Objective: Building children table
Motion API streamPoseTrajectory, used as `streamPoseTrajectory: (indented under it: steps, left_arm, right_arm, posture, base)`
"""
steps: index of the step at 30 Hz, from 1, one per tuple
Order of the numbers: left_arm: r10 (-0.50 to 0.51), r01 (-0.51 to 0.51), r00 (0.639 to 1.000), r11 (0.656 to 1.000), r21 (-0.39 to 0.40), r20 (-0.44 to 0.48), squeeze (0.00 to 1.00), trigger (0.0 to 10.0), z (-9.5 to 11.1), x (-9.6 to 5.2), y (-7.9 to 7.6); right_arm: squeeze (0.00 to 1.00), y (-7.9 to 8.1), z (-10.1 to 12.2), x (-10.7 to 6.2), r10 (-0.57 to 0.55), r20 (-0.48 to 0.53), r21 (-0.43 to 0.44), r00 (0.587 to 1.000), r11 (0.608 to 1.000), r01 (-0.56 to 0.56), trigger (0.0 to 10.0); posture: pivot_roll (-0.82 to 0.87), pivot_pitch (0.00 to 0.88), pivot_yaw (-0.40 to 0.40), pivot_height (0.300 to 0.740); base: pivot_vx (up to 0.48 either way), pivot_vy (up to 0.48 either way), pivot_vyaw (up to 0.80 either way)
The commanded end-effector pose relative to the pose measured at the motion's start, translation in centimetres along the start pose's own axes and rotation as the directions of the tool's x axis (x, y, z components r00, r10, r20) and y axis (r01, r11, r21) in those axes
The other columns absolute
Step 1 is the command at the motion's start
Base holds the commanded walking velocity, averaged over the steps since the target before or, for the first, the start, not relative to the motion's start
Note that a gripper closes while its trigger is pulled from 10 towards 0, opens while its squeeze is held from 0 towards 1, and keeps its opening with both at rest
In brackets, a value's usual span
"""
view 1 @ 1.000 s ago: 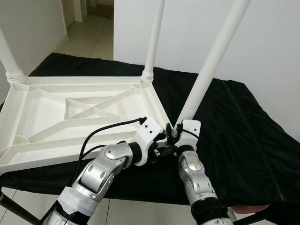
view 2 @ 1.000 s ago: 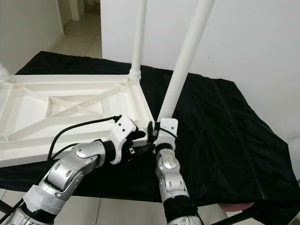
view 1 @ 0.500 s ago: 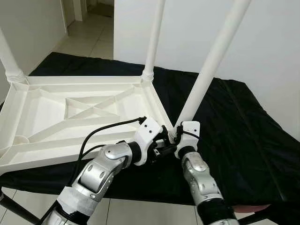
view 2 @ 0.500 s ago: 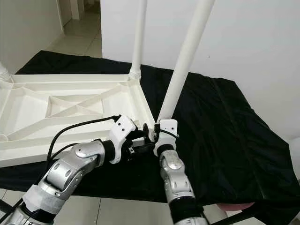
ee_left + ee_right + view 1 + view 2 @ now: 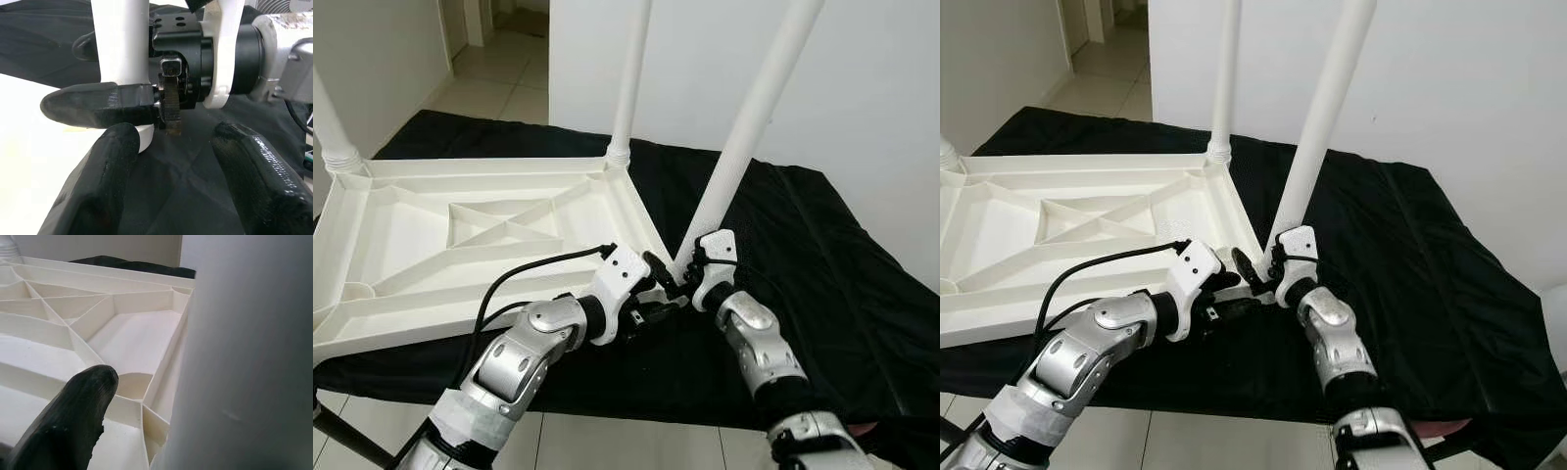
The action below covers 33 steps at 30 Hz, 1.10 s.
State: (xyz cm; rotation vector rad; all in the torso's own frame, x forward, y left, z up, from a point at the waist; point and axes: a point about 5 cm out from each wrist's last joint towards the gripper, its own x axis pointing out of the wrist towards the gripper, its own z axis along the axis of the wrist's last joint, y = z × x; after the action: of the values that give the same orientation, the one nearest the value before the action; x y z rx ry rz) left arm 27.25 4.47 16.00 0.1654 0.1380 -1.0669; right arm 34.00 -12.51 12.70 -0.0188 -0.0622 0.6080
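Table leg (image 5: 744, 147) tilting at near corner of upturned tabletop (image 5: 401, 230), straighter than second ago. Right gripper is open around its base; seating progressing. Left gripper (image 5: 656, 308) beside, fingers apart.

A black cloth (image 5: 822, 284) covers the bench, sagging in folds at its right edge. A plain white wall (image 5: 881, 108) rises behind. Pale floor tiles (image 5: 499, 83) run past the bench's far left corner toward a doorway (image 5: 475, 20), lit by soft daylight
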Motion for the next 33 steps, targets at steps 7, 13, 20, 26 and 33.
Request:
streamPoseTrajectory:
  steps: [7, 13, 20, 26, 33]
  left_arm:
    - [-0.042, 0.042, 0.999, 0.999, 0.017, 0.011, 0.00, 10.0, 0.6, 0.0, -0.2]
    - [-0.032, 0.032, 0.999, 0.999, 0.017, 0.015, 0.00, 10.0, 0.7, 0.0, -0.2]
    - [-0.028, 0.027, 1.000, 1.000, 0.014, 0.014, 0.00, 10.0, 0.7, -0.1, -0.1]
    - [-0.031, 0.031, 0.999, 0.999, 0.014, 0.012, 0.00, 10.0, 0.7, -0.1, -0.1]
    - [-0.039, 0.039, 0.999, 0.999, 0.014, 0.011, 0.00, 10.0, 0.6, 0.0, -0.3]
  right_arm:
    - [0.00, -0.2, -0.7, 0.7, 0.109, -0.070, -0.013, 0.992, 0.994, -0.111, 4.5]
    - [0.00, -0.4, -1.6, 0.6, 0.163, -0.106, -0.001, 0.981, 0.986, -0.164, 0.0]
    - [0.00, -0.4, -2.1, 0.3, 0.165, -0.108, 0.032, 0.980, 0.986, -0.162, 0.0]
    - [0.00, -1.0, -2.3, -0.1, 0.064, -0.086, 0.048, 0.994, 0.997, -0.060, 10.0]
    - [0.00, -2.1, -2.4, -0.3, -0.152, -0.106, 0.027, 0.983, 0.987, 0.155, 10.0]
  posture:
    - [0.05, 0.000, -0.113, 0.740]
    - [0.06, 0.000, -0.118, 0.740]
    - [0.06, 0.000, -0.116, 0.740]
    - [0.05, 0.000, -0.110, 0.740]
    - [0.05, 0.000, -0.108, 0.740]
  base:
    - [0.000, 0.000, 0.00]
    - [0.000, 0.000, 0.00]
    - [0.000, 0.000, 0.00]
    - [0.000, 0.000, 0.00]
    - [0.000, 0.000, 0.00]
